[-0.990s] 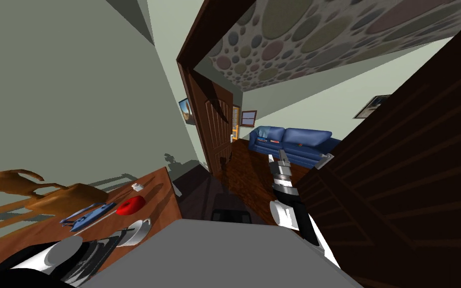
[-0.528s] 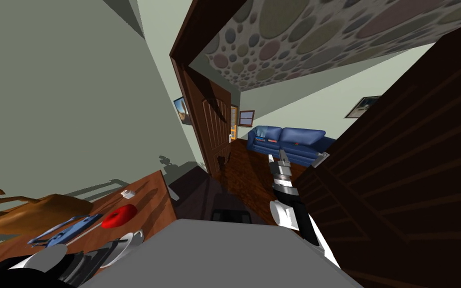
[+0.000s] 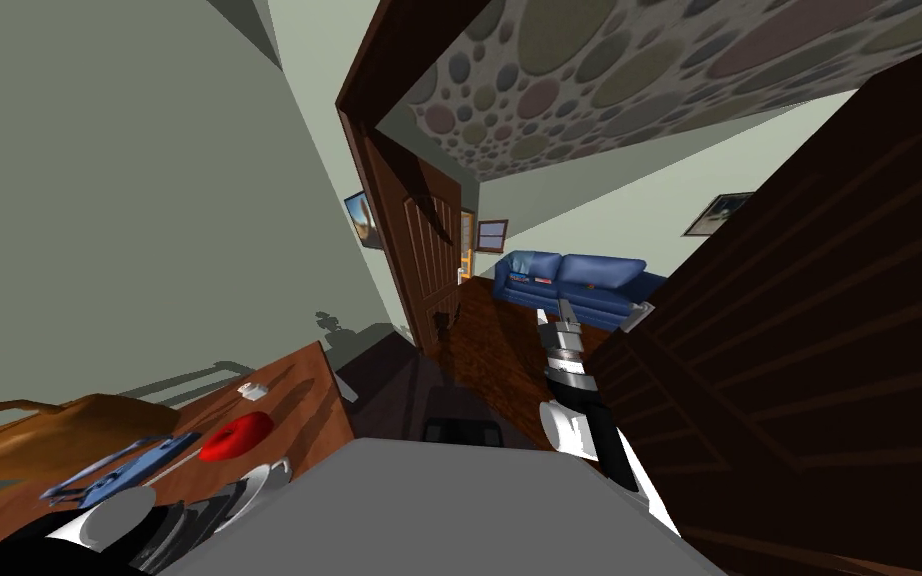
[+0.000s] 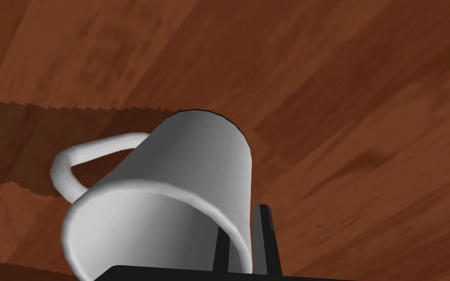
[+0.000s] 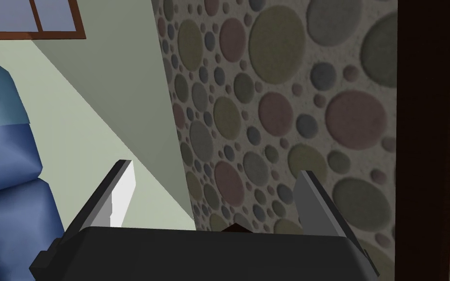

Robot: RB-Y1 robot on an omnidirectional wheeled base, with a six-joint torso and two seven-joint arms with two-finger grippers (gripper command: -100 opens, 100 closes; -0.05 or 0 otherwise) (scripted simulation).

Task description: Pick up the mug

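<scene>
The wooden table (image 4: 346,97) carries the white mug (image 4: 194,161) near its edge. The left gripper (image 4: 242,219) is narrowed onto the mug's wall, one finger inside the mouth and one outside. The grasp looks made and the lift is left. The right gripper (image 5: 215,168) hangs wide and holds nothing. The mug's long axis runs from gripper to table, mouth toward the gripper, handle (image 4: 97,146) out sideways.
</scene>
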